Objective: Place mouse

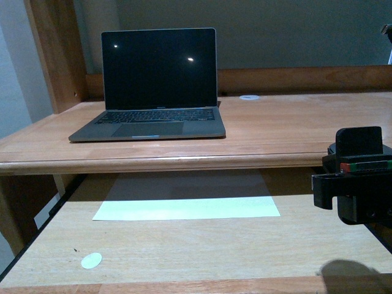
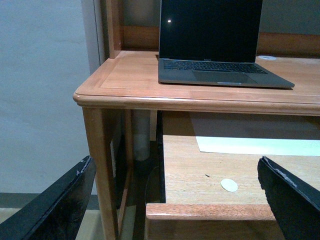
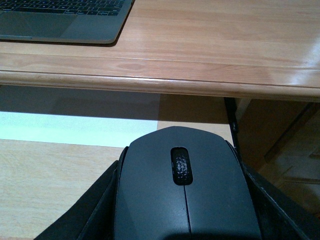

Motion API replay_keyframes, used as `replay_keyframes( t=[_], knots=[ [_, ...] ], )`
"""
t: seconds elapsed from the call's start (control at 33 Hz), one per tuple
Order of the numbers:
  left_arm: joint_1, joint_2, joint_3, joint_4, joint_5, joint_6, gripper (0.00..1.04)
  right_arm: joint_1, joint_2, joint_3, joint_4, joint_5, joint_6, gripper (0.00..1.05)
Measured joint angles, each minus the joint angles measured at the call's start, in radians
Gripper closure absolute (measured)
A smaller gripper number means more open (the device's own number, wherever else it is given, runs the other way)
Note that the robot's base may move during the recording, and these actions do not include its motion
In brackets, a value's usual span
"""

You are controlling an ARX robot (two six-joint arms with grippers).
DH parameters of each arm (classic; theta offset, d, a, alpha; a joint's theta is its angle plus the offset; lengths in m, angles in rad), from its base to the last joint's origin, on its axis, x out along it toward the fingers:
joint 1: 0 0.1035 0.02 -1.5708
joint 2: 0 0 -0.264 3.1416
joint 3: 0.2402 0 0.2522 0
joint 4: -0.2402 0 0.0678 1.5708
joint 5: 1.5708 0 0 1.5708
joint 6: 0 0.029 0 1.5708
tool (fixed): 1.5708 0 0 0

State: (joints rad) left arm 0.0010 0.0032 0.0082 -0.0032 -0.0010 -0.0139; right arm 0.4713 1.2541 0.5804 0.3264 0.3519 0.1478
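Holding mouse inside right claw.

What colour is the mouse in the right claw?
The mouse is matte black, clearest in the right wrist view.

In the front view the right gripper runs off the right edge of the frame and hides the mouse, whose rear end the right wrist view cuts off along with most of the laptop, while a dark speck at the front view's lower left is too small to identify.
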Motion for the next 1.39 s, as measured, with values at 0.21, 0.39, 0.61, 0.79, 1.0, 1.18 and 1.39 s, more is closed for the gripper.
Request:
replay_keyframes(
  t=[0.21, 0.39, 0.61, 0.79, 1.0, 1.18, 1.39],
  knots=[
    [0.0, 0.0, 0.0, -0.002, 0.0, 0.0, 0.07, 0.0, 0.0, 0.0, -0.002, 0.0, 0.0, 0.42],
    [0.0, 0.0, 0.0, -0.001, 0.0, 0.0, 0.07, 0.0, 0.0, 0.0, -0.001, 0.0, 0.0, 0.42],
    [0.0, 0.0, 0.0, 0.002, -0.002, 0.006, 0.07, 0.0, 0.0, 0.0, 0.001, 0.0, 0.0, 0.42],
    [0.0, 0.0, 0.0, 0.002, 0.0, 0.007, 0.07, 0.0, -0.002, 0.002, 0.001, 0.0, 0.0, 0.42],
    [0.0, 0.0, 0.0, 0.001, 0.0, 0.007, 0.07, -0.001, 0.018, 0.005, 0.011, -0.01, 0.001, 0.42],
    [0.0, 0.0, 0.0, 0.001, 0.0, 0.007, 0.07, -0.04, 0.232, 0.154, -0.009, -0.069, 0.026, 0.42],
    [0.0, 0.0, 0.0, 0.0, 0.0, 0.007, 0.07, -0.098, 0.519, 0.439, -0.09, -0.099, 0.059, 0.42]
  ],
)
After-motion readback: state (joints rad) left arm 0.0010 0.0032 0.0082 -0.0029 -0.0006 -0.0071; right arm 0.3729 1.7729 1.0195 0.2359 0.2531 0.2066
